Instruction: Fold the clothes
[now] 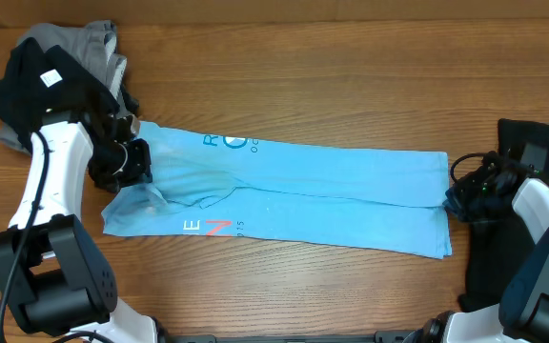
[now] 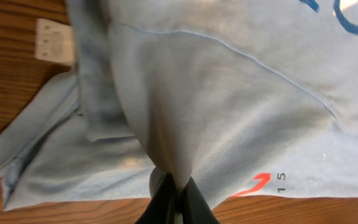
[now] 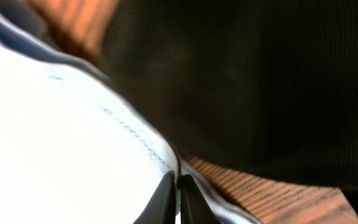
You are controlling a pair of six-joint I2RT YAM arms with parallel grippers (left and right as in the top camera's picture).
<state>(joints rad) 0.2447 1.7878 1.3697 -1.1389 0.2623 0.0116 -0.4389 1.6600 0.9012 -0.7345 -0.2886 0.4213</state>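
Observation:
The light blue T-shirt [image 1: 322,186] lies folded lengthwise into a long strip across the table, with blue lettering near the top and white and red lettering near the front. My left gripper [image 1: 141,171] is shut on a bunch of its cloth at the left end; in the left wrist view the fabric [image 2: 229,106] rises into the jaws [image 2: 179,186]. My right gripper [image 1: 454,195] is shut on the shirt's hem at the right end, seen in the right wrist view [image 3: 177,180] as a stitched edge [image 3: 73,143].
A heap of black and grey T-shirts [image 1: 65,57] lies at the back left. Another black garment [image 1: 532,152] lies at the right edge, behind my right arm, and fills the upper right of the right wrist view [image 3: 247,74]. Bare wooden table [image 1: 351,76] shows beyond the shirt.

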